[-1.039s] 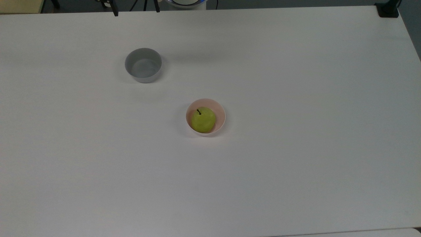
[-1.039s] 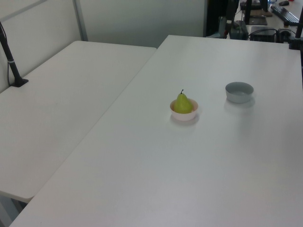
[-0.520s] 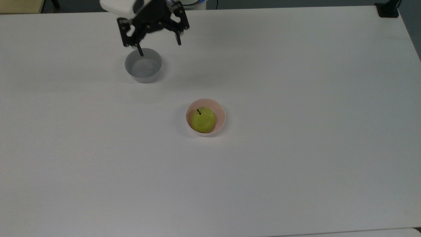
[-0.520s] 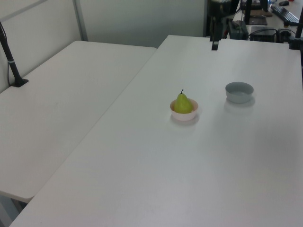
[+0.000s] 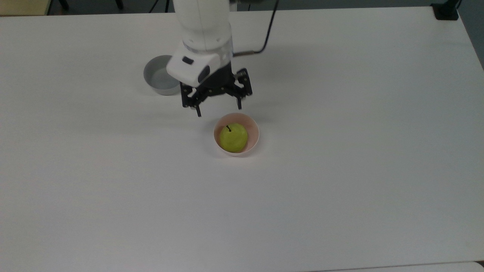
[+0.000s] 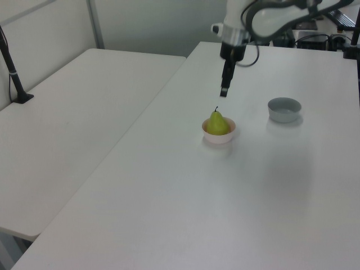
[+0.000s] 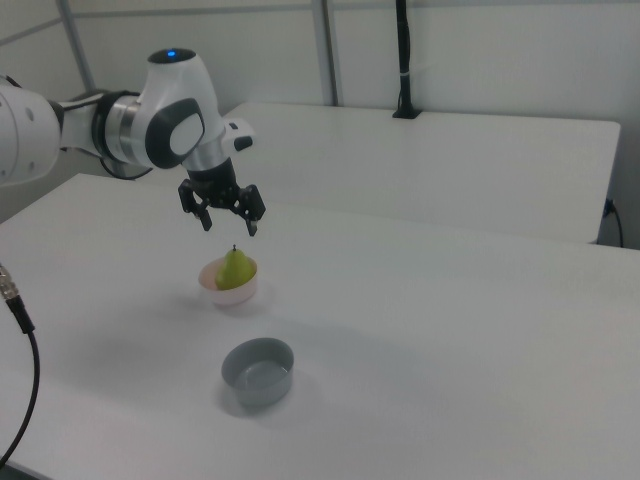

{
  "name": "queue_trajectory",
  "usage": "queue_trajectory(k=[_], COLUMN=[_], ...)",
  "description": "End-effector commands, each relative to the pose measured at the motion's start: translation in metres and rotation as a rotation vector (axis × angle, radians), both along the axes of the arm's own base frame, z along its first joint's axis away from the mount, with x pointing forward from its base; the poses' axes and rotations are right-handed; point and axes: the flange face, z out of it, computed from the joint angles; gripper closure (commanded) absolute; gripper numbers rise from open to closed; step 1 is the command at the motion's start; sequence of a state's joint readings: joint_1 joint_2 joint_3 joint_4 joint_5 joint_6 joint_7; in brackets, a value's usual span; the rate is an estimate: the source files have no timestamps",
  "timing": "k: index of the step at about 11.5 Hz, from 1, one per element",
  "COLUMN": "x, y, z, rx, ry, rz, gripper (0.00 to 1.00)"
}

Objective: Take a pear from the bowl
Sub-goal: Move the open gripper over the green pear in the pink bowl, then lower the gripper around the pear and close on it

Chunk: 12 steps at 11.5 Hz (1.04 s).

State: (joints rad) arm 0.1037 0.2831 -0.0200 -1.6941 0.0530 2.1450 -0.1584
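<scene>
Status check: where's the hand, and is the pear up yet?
Hand open, above the bowl. Pear upright in it, not gripped. Grey bowl off to the side, approach clear.

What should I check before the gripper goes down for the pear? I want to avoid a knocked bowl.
1. Gripper open: ok, fingers spread wide.
2. Pear in the pink bowl, stem up: ok.
3. Gripper centred above the pear: not ok; in the top view it sits short of the bowl, toward the grey bowl.
4. Gripper above the stem: ok in the left view.
5. Grey bowl apart from the pink bowl: ok.
</scene>
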Motion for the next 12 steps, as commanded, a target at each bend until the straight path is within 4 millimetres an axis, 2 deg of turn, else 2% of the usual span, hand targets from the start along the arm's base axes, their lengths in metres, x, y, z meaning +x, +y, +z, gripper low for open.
queue_trajectory(k=[1, 3, 8, 11, 12], x=[0.010, 0.015, 0.014, 0.016, 0.016], y=[0.025, 0.035, 0.043, 0.047, 0.048], z=[-0.039, -0.061, -0.091, -0.105, -0.109], rx=[-0.012, -0.022, -0.095, -0.102, -0.101], ry=[0.002, -0.006, 0.017, 0.005, 0.002], rz=[-0.058, -0.038, 0.018, 0.031, 0.033], gripper=[0.00, 0.00, 0.00, 0.07, 0.13])
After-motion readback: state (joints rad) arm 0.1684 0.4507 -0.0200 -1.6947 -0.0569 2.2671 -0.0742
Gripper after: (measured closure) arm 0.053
